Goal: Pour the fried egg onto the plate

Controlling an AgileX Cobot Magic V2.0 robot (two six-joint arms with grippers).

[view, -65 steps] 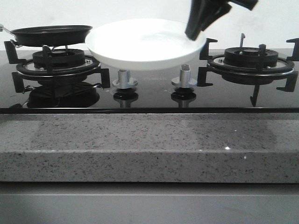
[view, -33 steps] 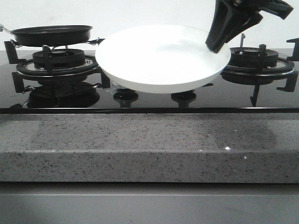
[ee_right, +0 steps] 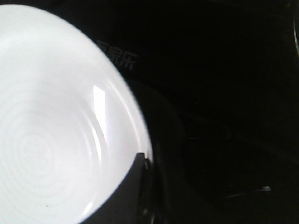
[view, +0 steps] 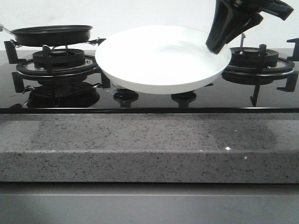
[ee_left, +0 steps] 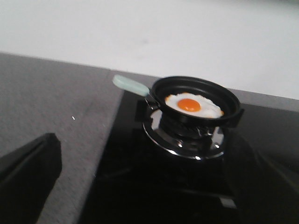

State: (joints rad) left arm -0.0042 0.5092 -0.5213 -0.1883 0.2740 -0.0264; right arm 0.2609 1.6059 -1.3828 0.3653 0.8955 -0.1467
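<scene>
My right gripper (view: 216, 45) is shut on the right rim of the white plate (view: 159, 58) and holds it in the air over the middle of the hob, in front of the knobs. The plate also fills the left half of the right wrist view (ee_right: 51, 140), with the gripper (ee_right: 144, 161) pinching its edge. The fried egg (ee_left: 193, 105) lies in the black frying pan (ee_left: 196, 95) on the left burner; in the front view only the pan (view: 51, 35) shows. My left gripper (ee_left: 140, 186) is open, wide apart, short of the pan, and does not show in the front view.
The pan has a pale green handle (ee_left: 131, 85). The right burner grate (view: 254, 63) stands behind and beside the plate. Two knobs (view: 125, 95) are partly hidden under the plate. A grey stone counter edge (view: 149, 144) runs along the front.
My right gripper carried the plate right and toward the front, so it looks bigger and hides the knobs. Over the last half second it hardly moved. The pan stayed put.
</scene>
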